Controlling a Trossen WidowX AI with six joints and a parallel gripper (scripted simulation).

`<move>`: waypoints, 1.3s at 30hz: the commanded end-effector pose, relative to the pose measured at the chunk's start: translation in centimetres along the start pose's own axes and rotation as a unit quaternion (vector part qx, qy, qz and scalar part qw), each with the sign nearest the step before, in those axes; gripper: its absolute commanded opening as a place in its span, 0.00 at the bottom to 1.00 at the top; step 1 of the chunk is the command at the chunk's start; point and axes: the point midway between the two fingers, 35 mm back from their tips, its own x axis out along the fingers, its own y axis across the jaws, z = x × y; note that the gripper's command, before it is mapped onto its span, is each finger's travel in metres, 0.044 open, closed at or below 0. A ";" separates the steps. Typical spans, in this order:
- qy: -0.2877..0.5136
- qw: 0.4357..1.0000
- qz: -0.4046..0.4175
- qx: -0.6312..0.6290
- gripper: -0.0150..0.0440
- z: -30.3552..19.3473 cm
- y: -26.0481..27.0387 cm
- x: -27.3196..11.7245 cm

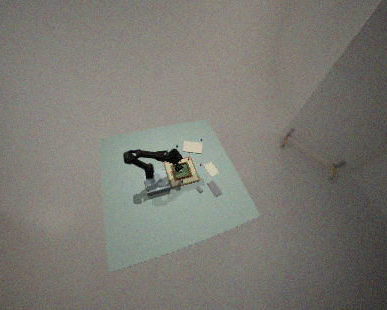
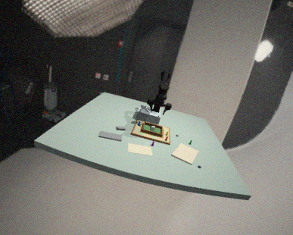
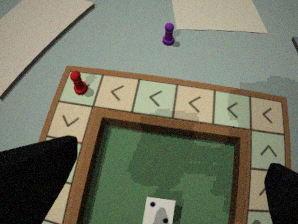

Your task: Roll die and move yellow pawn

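My gripper point(image 3: 174, 162) point(image 2: 159, 112) is open above the tray, its black fingertips wide apart with nothing between them. The white die point(image 3: 159, 210) point(image 2: 153, 127) is below it, inside the green-floored tray point(image 3: 165, 123) in the middle of the board point(image 3: 117, 92) point(image 2: 148, 136). The wrist view cuts the die off at its bottom edge; two black pips show, but the full top face does not, and I cannot tell whether it is at rest. The yellow pawn point(image 2: 166, 133) stands on the board's track near the red pawn point(image 2: 166, 139) point(image 3: 79, 84); the left finger side hides it in the wrist view.
A blue pawn point(image 2: 139, 123) stands partway along another side of the board. A purple pawn point(image 2: 153, 144) point(image 3: 169, 35) and a green pawn point(image 2: 190, 142) stand off the board. Two pale cards point(image 2: 140, 149) point(image 2: 185, 153), a grey bar point(image 2: 110, 136) and a small grey block point(image 2: 120, 128) lie around it.
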 end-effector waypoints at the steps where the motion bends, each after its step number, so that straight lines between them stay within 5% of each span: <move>1: 0.080 0.997 0.001 -0.002 1.00 0.3 0.0 1.0; 13: 0.372 0.928 0.001 -0.003 1.00 -1.0 0.1 4.2; 18: 0.340 0.940 0.000 0.000 1.00 -0.9 0.1 4.0; 27: 0.364 0.922 -0.039 0.122 0.60 -0.8 9.5 7.5; 39: 0.371 0.915 -0.055 0.146 0.59 -1.3 11.8 7.9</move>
